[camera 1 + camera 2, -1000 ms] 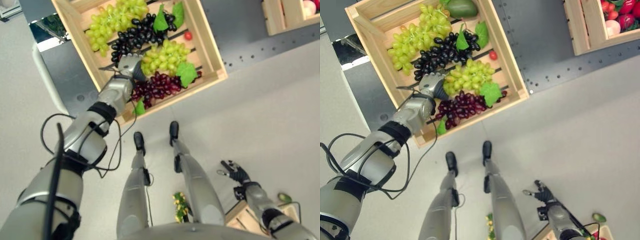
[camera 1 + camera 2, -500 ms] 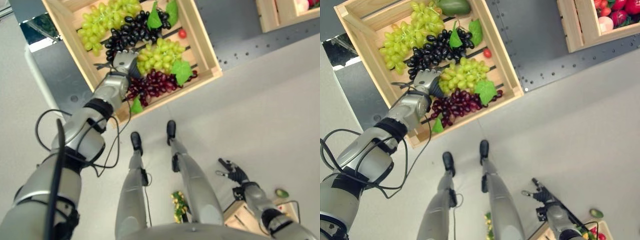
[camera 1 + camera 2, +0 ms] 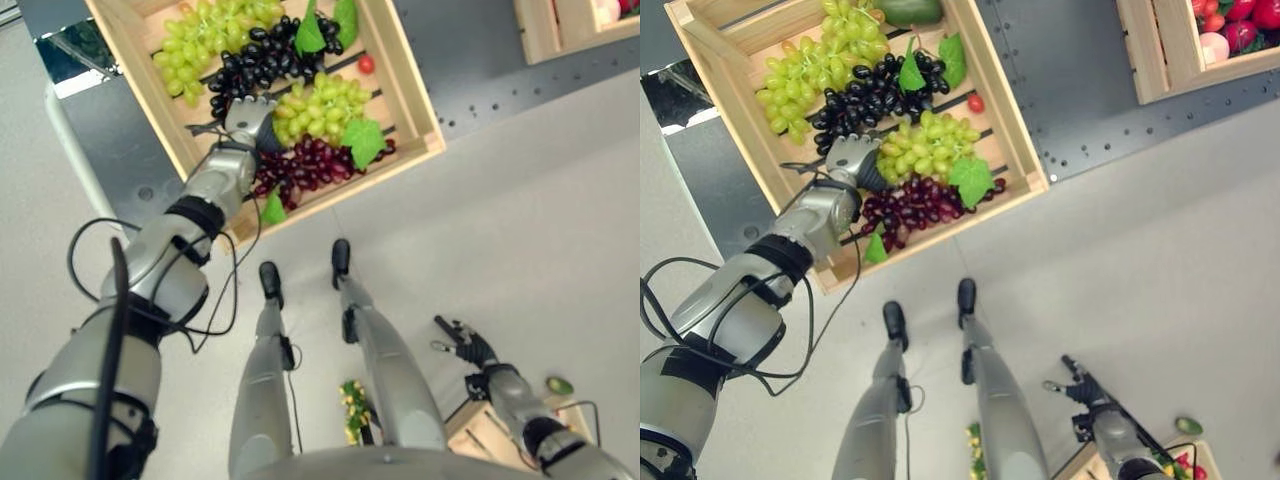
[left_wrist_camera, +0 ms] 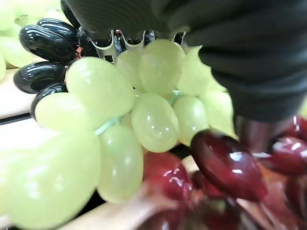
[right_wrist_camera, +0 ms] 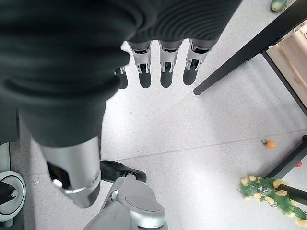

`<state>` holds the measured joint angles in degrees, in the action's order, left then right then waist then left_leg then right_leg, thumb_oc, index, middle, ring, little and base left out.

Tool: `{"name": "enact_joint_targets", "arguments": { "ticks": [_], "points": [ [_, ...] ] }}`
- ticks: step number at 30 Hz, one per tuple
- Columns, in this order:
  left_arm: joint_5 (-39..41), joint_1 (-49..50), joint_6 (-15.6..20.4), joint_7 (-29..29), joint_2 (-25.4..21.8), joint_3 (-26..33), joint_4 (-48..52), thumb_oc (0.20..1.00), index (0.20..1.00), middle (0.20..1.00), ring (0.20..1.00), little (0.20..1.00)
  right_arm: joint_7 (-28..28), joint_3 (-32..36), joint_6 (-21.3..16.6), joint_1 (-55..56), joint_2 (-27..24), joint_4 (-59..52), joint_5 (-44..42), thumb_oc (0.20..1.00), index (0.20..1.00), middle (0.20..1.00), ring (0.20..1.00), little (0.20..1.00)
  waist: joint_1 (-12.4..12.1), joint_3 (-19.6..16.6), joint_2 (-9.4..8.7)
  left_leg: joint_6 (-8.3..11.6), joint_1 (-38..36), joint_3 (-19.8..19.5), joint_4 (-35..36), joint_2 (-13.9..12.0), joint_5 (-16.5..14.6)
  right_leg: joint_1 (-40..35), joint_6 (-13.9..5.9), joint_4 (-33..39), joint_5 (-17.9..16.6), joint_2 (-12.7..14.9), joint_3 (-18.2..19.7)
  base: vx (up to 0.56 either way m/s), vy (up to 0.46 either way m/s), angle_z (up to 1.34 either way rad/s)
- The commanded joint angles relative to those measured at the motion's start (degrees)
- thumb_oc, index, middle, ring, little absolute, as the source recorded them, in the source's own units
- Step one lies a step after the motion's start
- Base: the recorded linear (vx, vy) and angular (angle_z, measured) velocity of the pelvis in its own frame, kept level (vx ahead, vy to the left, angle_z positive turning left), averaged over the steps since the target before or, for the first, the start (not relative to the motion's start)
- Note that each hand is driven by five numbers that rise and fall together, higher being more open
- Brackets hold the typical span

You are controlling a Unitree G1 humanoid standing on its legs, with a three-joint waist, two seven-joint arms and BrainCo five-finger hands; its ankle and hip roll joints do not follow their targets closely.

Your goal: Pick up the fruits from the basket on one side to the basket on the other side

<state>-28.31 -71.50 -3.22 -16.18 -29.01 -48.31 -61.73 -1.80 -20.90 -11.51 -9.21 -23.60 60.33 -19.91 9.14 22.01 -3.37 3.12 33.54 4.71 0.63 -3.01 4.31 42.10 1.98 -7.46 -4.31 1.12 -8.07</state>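
A wooden crate (image 3: 420,100) on a grey table holds two green grape bunches, black grapes (image 3: 250,70), dark red grapes (image 3: 310,165), a small red fruit (image 3: 366,64) and an avocado (image 3: 905,10). My left hand (image 3: 245,118) is inside the crate, pressed against the left end of the nearer green grape bunch (image 3: 320,110). In the left wrist view those green grapes (image 4: 144,110) lie right against the hand, with red grapes (image 4: 225,163) below and black grapes (image 4: 43,38) beside. My right hand (image 3: 465,345) hangs low over the floor, fingers (image 5: 163,67) straight, holding nothing.
A second crate (image 3: 1160,50) with red fruits (image 3: 1230,25) stands at the table's far right. Low at the right is another wooden crate (image 3: 490,435), with a green fruit (image 3: 558,385) beside it. A yellow-green bunch (image 3: 357,405) lies on the floor.
The whole picture has shifted a little, so the camera moved. My left hand stays at the green bunch. The right hand has kept its place.
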Motion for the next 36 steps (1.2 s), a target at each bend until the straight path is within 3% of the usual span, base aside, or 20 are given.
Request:
{"name": "enact_joint_targets", "arguments": {
  "ticks": [1, 23, 29, 30, 35, 36],
  "points": [
    [1.5, 1.0, -0.6, 3.3, -0.2, 1.2, -4.9, 0.200, 0.200, 0.200, 0.200, 0.200, -0.3, 0.6, -0.7, 2.6, -3.2, -0.7, -2.0, 1.000, 1.000, 1.000, 1.000, 1.000, -0.6, 1.8, 0.31, 1.15, -2.9, -1.8, -0.2, -3.0, 1.3, 0.5, -5.97, -3.9, 0.9, -0.1, -1.2, 0.00, 0.000, 0.00],
    [0.8, 4.8, -1.2, 3.7, 2.5, 2.2, -8.8, 0.200, 0.200, 0.200, 0.200, 0.200, -0.7, -0.5, -0.4, 2.2, -3.7, -1.4, -0.8, 1.000, 1.000, 1.000, 1.000, 1.000, 0.1, 1.2, -0.87, 1.18, -3.3, -1.9, -0.1, -3.0, 1.4, 0.0, -5.95, -3.5, 0.3, -0.2, -1.2, 0.00, 0.001, 0.00],
    [6.4, 9.0, 0.6, 1.8, 3.7, 6.4, -4.8, 0.200, 0.200, 0.200, 0.200, 0.200, -0.9, 0.3, -0.6, 2.8, -3.0, -1.6, -0.7, 1.000, 1.000, 1.000, 1.000, 1.000, -0.6, 1.0, -0.31, 1.11, -4.5, -2.0, 0.0, -2.5, 1.4, -1.1, -5.91, -3.7, 0.4, 0.2, -1.6, 0.00, 0.002, -0.02],
    [10.7, 15.1, 3.0, 0.5, 2.2, 10.0, 1.9, 0.200, 0.200, 0.200, 0.200, 0.200, -1.1, 1.8, -1.1, 3.7, -2.5, -0.7, -0.8, 1.000, 1.000, 1.000, 1.000, 1.000, -1.8, 1.1, 0.62, 0.99, -5.4, -2.5, -0.1, -1.9, 1.2, -2.3, -5.76, -3.9, 0.7, 0.5, -1.6, 0.00, 0.000, 0.00],
    [14.0, 25.3, 7.0, -0.4, 0.1, 14.1, 19.6, 0.200, 0.200, 0.200, 0.200, 0.200, -1.7, 4.2, -1.6, 5.4, -1.6, -1.1, 0.4, 1.000, 1.000, 1.000, 1.000, 1.000, -3.5, 1.1, 1.87, 0.82, -8.3, -3.1, 0.2, -0.9, 0.8, -5.7, -5.73, -3.6, 1.0, 1.4, -2.4, 0.01, -0.001, 0.03],
    [16.2, 30.8, 9.1, 0.3, -1.3, 16.7, 28.3, 0.200, 0.200, 0.200, 0.200, 0.200, -1.7, 5.5, -1.6, 6.0, -1.3, -1.0, 0.6, 1.000, 1.000, 1.000, 1.000, 1.000, -4.4, 0.9, 2.48, 0.82, -10.1, -3.2, 0.7, -0.4, 0.7, -8.2, -5.78, -2.9, 1.0, 1.8, -3.0, 0.03, -0.001, 0.19]
  ]
}}
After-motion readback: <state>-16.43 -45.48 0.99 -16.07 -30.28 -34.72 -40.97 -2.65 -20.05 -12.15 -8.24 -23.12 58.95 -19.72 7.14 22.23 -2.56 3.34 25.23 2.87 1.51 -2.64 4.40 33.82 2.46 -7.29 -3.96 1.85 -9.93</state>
